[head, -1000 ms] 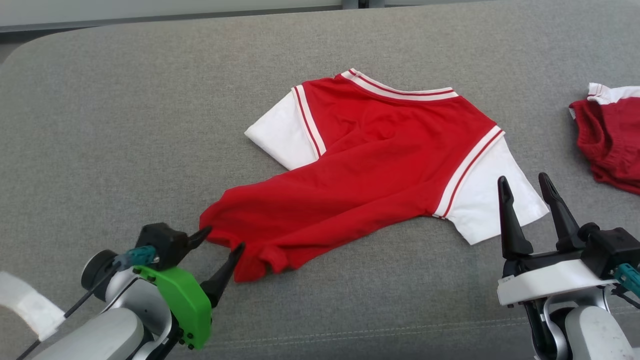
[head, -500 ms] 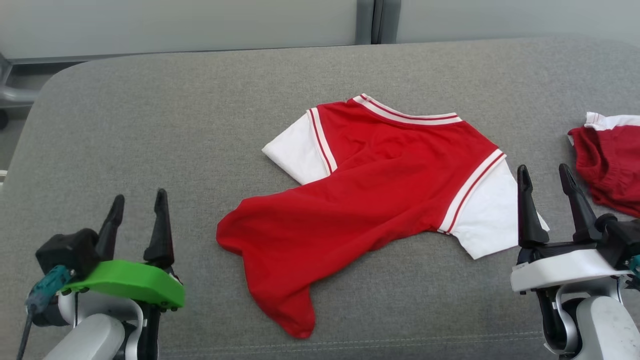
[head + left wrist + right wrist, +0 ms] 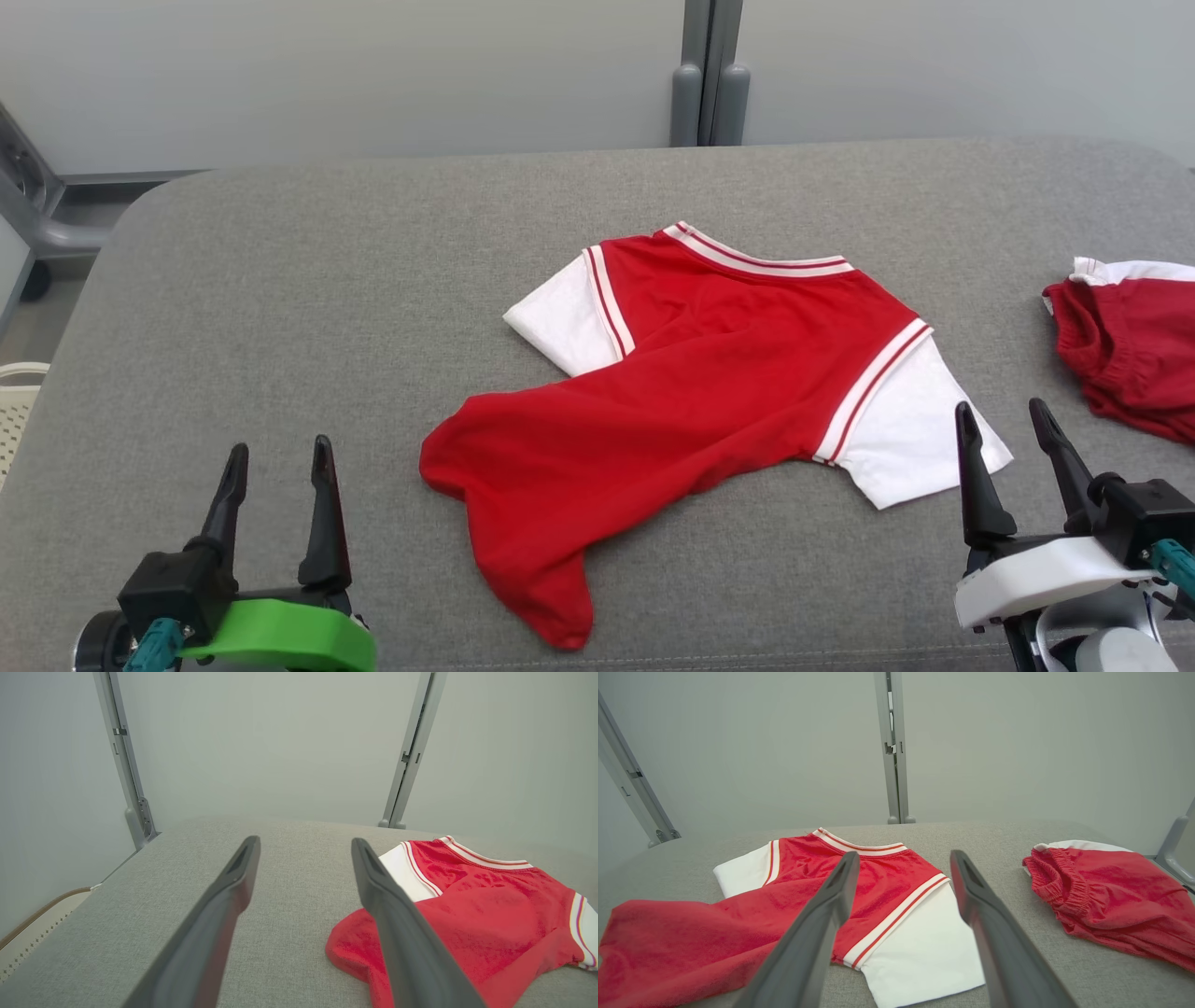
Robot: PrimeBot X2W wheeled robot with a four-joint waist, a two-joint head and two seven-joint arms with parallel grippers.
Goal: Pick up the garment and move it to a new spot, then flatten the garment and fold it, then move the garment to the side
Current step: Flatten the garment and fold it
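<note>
A broad grey padded surface [image 3: 280, 308] fills the space in front of the robot, rounded at its far corners, with a pale wall behind it and a grey upright post [image 3: 708, 84] standing at the middle of the far edge.

The garment [image 3: 709, 373], a red shirt with white sleeves and a striped white collar band, lies about mid-surface, collar toward the wall. Its shoulders sit fairly flat, one white sleeve out to each side. The lower half is bunched and skewed toward the robot's left, ending in a narrow red tongue of cloth close to the near edge. It is neither smoothed out nor folded.

The right gripper [image 3: 1001, 411] stands just beside the corner of the white sleeve on that side, its two dark fingers pointing away from the robot and spread wide, with nothing between them. The left gripper [image 3: 280, 448], with a green cover [image 3: 271, 635] at its base, is well apart from the shirt on bare grey cloth, jaws equally wide and empty.

Off to the robot's right, apart from the shirt, a second red piece [image 3: 1130, 345] with a gathered waistband lies crumpled at the edge of the head view
</note>
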